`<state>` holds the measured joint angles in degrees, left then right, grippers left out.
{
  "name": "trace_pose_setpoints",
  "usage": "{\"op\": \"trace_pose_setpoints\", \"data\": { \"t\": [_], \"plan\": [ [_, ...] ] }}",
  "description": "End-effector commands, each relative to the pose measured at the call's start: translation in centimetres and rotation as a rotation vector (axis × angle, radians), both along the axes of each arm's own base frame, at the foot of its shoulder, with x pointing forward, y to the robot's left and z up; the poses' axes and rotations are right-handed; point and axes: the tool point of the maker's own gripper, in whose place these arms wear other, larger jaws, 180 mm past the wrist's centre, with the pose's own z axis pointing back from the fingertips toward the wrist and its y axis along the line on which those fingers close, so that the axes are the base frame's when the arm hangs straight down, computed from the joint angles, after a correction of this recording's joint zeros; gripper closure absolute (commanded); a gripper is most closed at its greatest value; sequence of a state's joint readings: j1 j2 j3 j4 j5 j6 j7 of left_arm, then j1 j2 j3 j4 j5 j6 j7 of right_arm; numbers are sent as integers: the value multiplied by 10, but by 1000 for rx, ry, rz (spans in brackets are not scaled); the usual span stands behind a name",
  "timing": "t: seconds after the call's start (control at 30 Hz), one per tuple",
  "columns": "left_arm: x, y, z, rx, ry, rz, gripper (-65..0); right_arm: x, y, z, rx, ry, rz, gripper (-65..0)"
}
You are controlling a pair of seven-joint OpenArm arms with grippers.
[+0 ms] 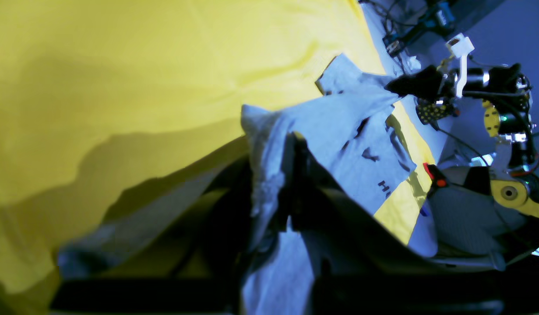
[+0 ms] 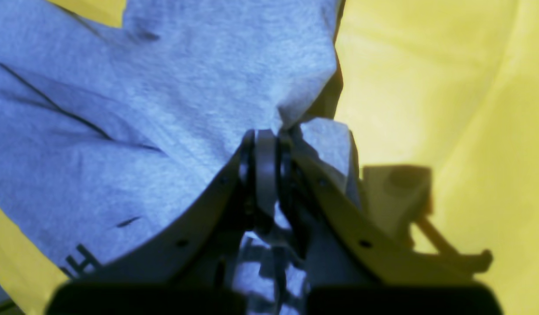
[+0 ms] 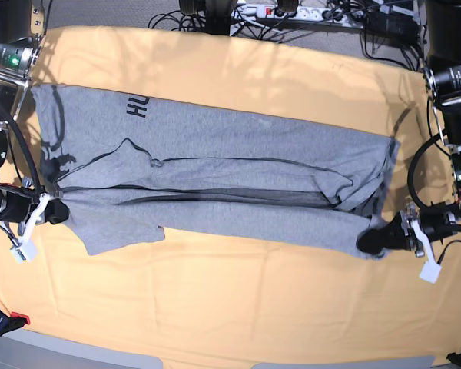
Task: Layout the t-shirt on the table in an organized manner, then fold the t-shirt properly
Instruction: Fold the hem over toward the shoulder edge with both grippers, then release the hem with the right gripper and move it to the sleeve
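Nearest the wrist cameras, grey cloth is seen pinched between closed jaws: the left gripper [image 3: 371,241] is clamped on one end of the t-shirt [image 3: 238,173], the right gripper [image 3: 55,211] on the opposite end. The shirt is stretched lengthwise across the table [image 3: 238,307], partly doubled over itself, its dark lettering [image 3: 138,106] showing near the far edge. Beyond the yellow-orange cloth, a power strip [image 3: 292,11] and tangled cables [image 3: 369,31] are visible.

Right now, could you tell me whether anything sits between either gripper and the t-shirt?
Nothing visible does. The left gripper and the right gripper are each shut on an edge of the t-shirt, which lies stretched across the table between them.
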<state>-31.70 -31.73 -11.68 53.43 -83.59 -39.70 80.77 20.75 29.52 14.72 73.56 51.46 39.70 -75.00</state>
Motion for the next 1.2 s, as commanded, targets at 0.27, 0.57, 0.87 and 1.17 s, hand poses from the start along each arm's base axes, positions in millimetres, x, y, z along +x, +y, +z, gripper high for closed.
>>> {"op": "trace_pose_setpoints", "data": {
  "t": [0.27,0.57,0.87,1.17],
  "plan": [
    [-15,8,-13,121,52,-69,0,6,-13,17,-37,-39,-5,0],
    [-19,24,-12,166,65,-57,0,0,-27,6,-111,-15,-33,0],
    [-24,28,-18,173,84,-53,0,4,-26,9,-97,-39,-35,0],
    [-27,28,-22,172,95,-54,-368,25,-49,39,-178,-114,-90,-394]
  ]
}}
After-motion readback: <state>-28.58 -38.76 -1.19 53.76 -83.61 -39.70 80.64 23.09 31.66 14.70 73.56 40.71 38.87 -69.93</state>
